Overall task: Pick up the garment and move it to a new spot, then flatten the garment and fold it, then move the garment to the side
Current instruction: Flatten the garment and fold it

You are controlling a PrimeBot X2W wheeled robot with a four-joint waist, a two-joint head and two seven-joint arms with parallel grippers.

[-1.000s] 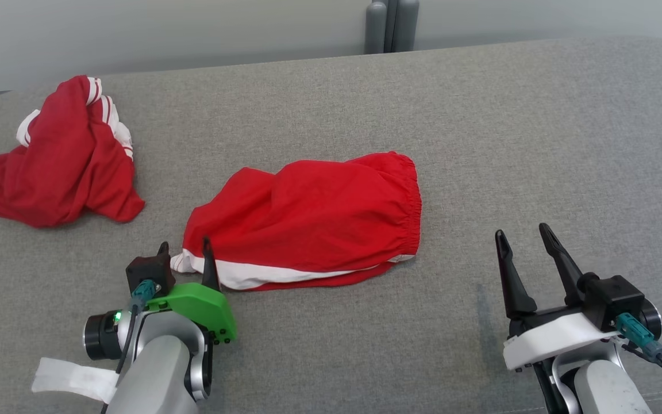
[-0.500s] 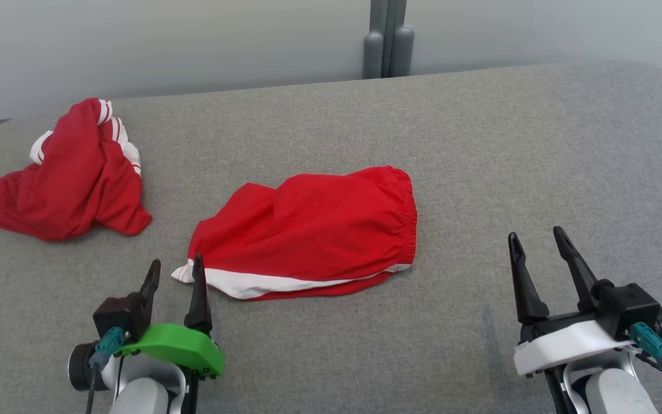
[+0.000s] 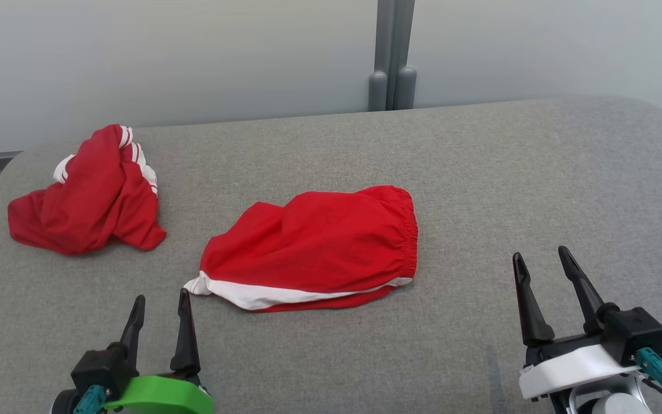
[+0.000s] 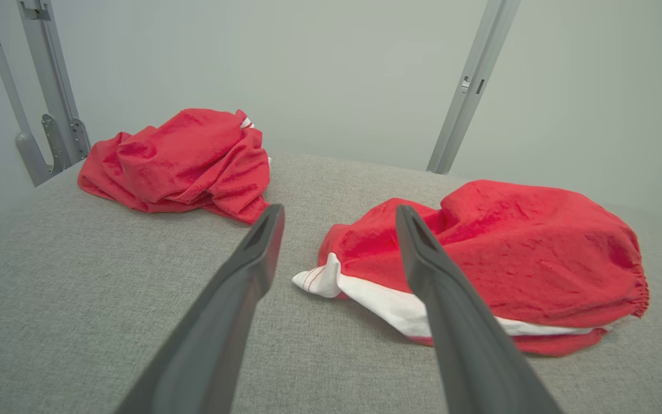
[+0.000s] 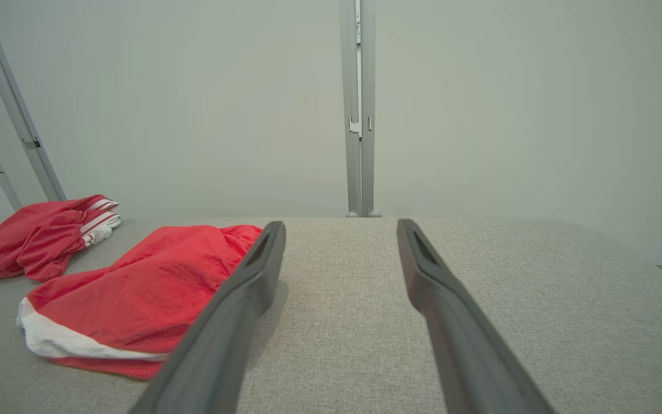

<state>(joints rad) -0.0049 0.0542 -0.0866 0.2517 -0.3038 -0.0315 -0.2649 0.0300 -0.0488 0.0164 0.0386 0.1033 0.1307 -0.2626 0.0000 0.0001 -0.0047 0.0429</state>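
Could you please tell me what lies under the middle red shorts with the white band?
The red shorts with the white band lie on the grey fabric surface. A lower red layer peeks out along their near edge. Anything directly beneath is covered.

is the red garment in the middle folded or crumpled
Folded over, loosely: the middle garment lies fairly flat on the grey surface, a red layer showing under its white-trimmed near edge.
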